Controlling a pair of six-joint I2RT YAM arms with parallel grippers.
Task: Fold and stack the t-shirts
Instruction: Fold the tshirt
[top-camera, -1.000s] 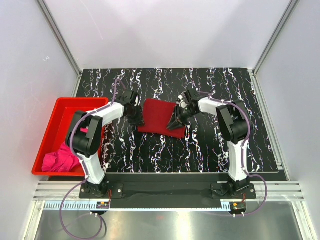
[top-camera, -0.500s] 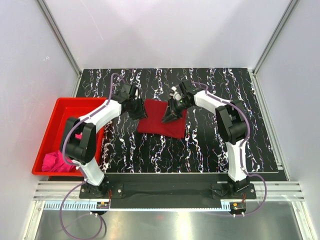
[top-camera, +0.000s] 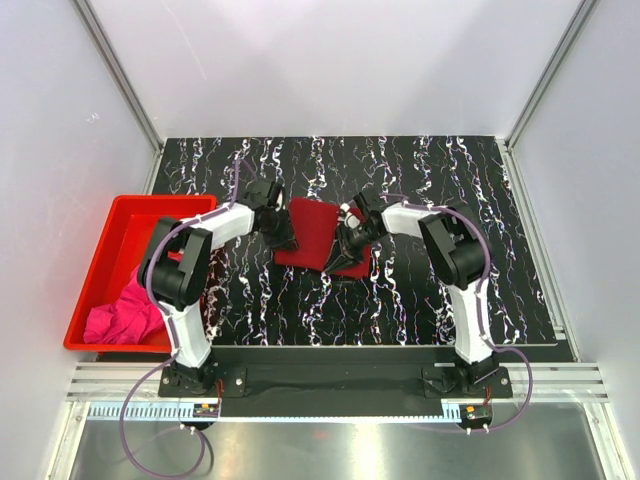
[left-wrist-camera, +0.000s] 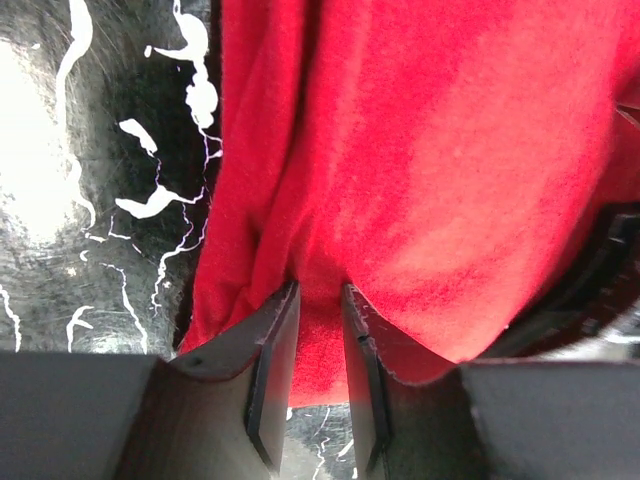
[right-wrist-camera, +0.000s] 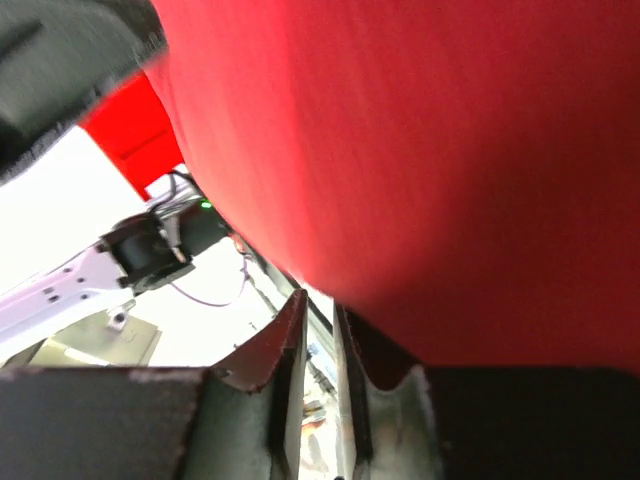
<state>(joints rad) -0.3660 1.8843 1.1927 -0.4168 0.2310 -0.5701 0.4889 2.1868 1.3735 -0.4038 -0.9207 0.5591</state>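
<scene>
Left hand (left-wrist-camera: 320, 300) pinching red shirt (top-camera: 312, 225) at its 9 o'clock edge, right hand (right-wrist-camera: 318, 305) gripping the lifted 3 o'clock edge, shifted toward 6 o'clock since before, black marbled table (top-camera: 420, 170), pink shirt (top-camera: 120, 320) in bin (top-camera: 120, 215) at 8 o'clock, white walls (top-camera: 330, 60)

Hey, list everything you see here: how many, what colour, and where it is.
crimson t-shirt: one, dark red, middle of the table
pink t-shirt: one, magenta, bunched in the near end of the bin
bin: one, red, at the table's left edge
table: one, black with white veining
left fingers: two, dark, closed on the crimson t-shirt's left edge
right fingers: two, dark, closed on its right edge
</scene>
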